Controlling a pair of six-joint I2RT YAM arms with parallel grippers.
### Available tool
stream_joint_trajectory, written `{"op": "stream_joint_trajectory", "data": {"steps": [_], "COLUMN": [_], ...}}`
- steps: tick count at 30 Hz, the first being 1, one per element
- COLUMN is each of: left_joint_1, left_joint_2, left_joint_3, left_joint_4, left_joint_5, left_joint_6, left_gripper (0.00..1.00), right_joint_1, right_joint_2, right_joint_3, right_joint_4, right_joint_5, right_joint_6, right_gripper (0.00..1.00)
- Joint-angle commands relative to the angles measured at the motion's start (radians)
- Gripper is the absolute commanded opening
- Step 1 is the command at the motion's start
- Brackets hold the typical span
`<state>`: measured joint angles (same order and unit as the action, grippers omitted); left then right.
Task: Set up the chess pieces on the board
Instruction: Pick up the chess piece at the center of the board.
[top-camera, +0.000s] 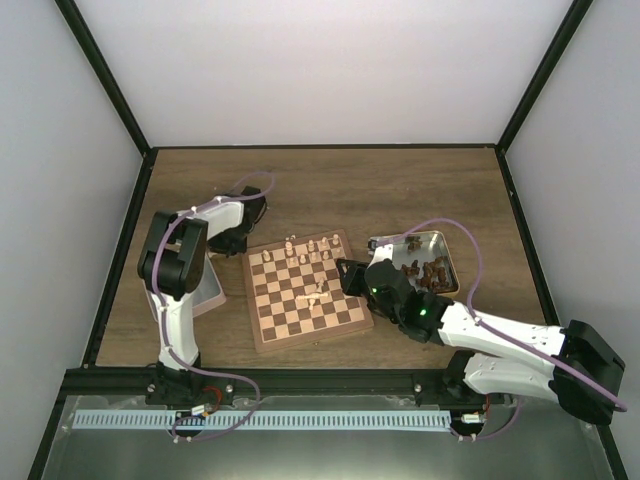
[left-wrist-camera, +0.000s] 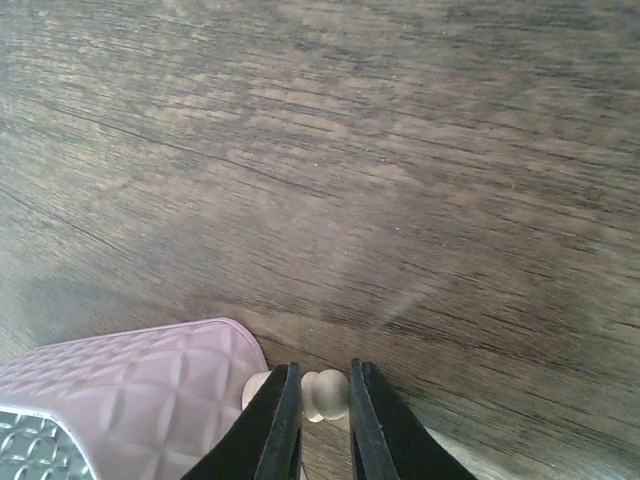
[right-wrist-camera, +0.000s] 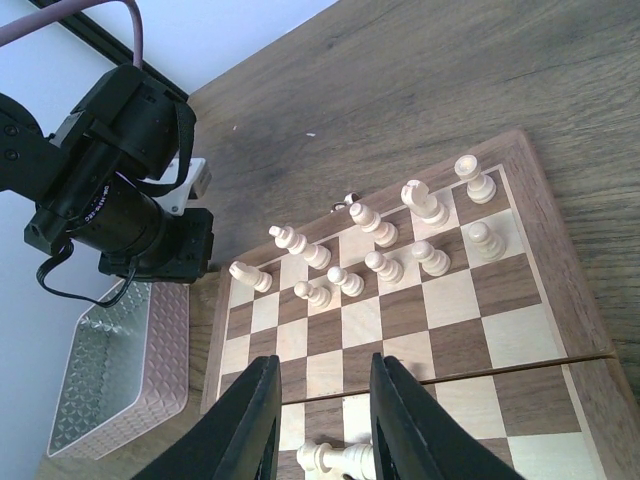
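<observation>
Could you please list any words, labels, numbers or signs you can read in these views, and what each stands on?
None can be read.
Faint pale print on the left arm's black wrist housing, seen from the right wrist: too small and blurred to read.
The board and the chess pieces show no markings.

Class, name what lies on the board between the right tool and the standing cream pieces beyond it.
Nothing: in the right wrist view, only bare squares of the board separate the right tool from the cream pieces.
</observation>
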<state>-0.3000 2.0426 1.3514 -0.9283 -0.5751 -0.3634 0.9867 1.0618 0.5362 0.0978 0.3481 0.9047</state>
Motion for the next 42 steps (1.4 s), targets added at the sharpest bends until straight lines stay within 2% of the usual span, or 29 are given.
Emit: {"op": "stream_joint_trajectory", "data": {"steps": [1,7,15,21,30,35,42], "left_joint_1": [0.011,0.013,0.016,0.017,0.018,0.019,0.018], "left_joint_2": [-0.012,-0.043,-0.115,-0.162,-0.207,-0.182,-0.216], "left_joint_3": [-0.036,-0.073,-0.106,-0.099,-0.097,-0.115,-0.16], "left_joint_4": [0.042,0.097,0.215,0.223,0.196,0.174,0.163], "left_joint_5": [0.066,0.161,0.439,0.39,0.246,0.269,0.348], "left_joint_6": [-0.01,-0.018,0.004,-0.011,-0.003,-0.007,0.08], "left_gripper": [0.14,0.12,0.12,0.14,0.3,0.28,0.28], "right_joint_1": [-0.008,-0.008,-0.008,-0.008,-0.008,-0.008,-0.008], "right_joint_2": [-0.011,-0.005,0.0,0.0,0.009,0.009,0.008], "right_joint_3": [0.003,0.007,0.008,0.006,0.007,0.008,0.008], "right_joint_4": [0.006,0.006,0.0,-0.007,0.001,0.0,-0.004], "right_joint_5": [0.03,0.029,0.033,0.033,0.022,0.018,0.018], "right_joint_6": [-0.015,-0.018,-0.013,-0.01,-0.009,-0.005,-0.003], "right_gripper": [0.27,0.27,0.27,0.26,0.27,0.27,0.27]}}
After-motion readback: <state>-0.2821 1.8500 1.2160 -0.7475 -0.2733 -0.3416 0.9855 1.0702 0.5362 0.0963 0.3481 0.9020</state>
